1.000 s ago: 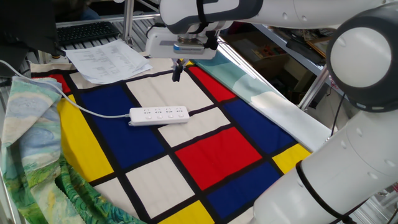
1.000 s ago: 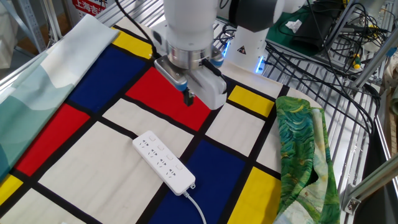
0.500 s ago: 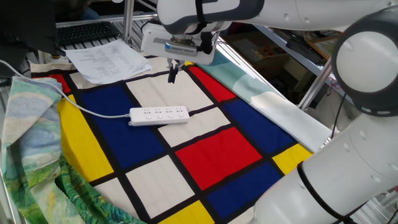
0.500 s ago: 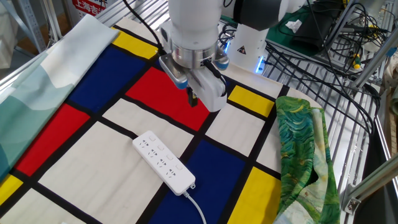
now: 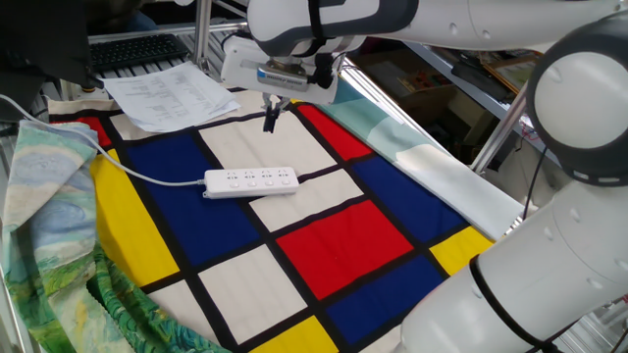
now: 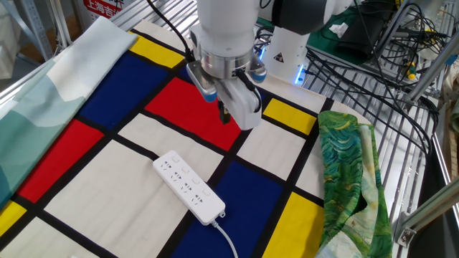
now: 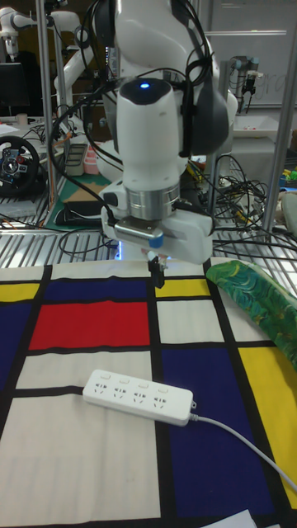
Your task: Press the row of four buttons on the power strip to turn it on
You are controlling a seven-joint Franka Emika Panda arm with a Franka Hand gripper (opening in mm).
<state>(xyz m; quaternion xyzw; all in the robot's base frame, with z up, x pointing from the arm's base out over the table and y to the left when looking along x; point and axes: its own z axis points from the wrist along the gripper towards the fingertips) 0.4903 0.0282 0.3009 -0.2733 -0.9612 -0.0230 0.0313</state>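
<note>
Colourful cloth of red, blue, yellow and white blocks [image 5: 334, 240] covers the table, with metal frames and cables behind. From one fixed view, the power strip [image 5: 250, 181] lies flat on a white block, its cord [image 5: 137, 172] running left, and printed paper sheets [image 5: 172, 95] rest at the far edge. The gripper [image 5: 270, 116] hangs above the cloth, behind the strip and apart from it, pointing straight down, probably so a fingertip can push from above. In the other fixed view the strip [image 6: 189, 185] lies diagonally, top face up, with the gripper [image 6: 224, 114] over the red block; a green patterned cloth [image 6: 351, 172] is at right. The tall fixed view shows the four buttons [image 7: 136, 393] unreached, and the gripper [image 7: 154, 275] as one dark tip, so I cannot tell whether the jaws are apart.
</note>
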